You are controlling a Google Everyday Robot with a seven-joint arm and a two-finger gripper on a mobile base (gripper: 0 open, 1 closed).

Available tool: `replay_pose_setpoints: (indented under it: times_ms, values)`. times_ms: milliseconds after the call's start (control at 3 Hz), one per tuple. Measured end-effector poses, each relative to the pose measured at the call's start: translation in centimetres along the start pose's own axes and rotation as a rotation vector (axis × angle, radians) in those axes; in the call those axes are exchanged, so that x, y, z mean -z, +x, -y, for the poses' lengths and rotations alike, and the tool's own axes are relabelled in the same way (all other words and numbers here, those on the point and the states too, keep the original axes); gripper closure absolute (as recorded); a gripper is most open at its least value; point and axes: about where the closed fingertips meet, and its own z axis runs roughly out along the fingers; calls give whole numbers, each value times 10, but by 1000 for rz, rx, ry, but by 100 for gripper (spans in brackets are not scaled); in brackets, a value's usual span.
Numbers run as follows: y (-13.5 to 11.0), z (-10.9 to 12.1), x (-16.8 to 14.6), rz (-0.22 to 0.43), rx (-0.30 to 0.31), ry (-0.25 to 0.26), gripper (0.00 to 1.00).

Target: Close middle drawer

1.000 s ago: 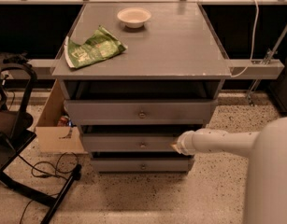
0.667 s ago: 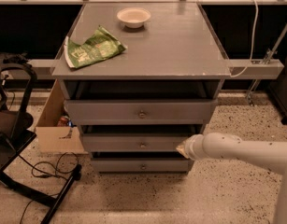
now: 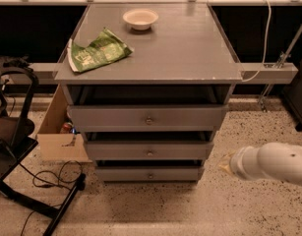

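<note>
The grey cabinet (image 3: 150, 48) has three stacked drawers. The middle drawer (image 3: 116, 150) is the mid-sized one, with a flat grey front and a small round knob (image 3: 149, 153). Its front sits between the top drawer (image 3: 106, 118) and the bottom drawer (image 3: 121, 173), with a dark gap above it. My gripper (image 3: 225, 164) is at the tip of the white arm (image 3: 273, 162), low at the right. It hangs over the floor, apart from the cabinet, just right of the middle drawer's right end.
A white bowl (image 3: 140, 18) and a green bag (image 3: 97, 55) lie on the cabinet top. A cardboard box (image 3: 59, 132) stands left of the drawers. A black stand (image 3: 15, 132) and cables (image 3: 47, 181) are at the left. A white cable (image 3: 265, 33) hangs at the right.
My gripper was at the right end of the middle drawer's front. It has drawn back to the right, away from the cabinet. The drawer front looks unchanged.
</note>
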Motion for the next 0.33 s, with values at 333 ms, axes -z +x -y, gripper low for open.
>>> replay_pose_setpoints:
  times_ms: [333]
  values:
    - [-4, 20, 85, 44, -5, 108, 82]
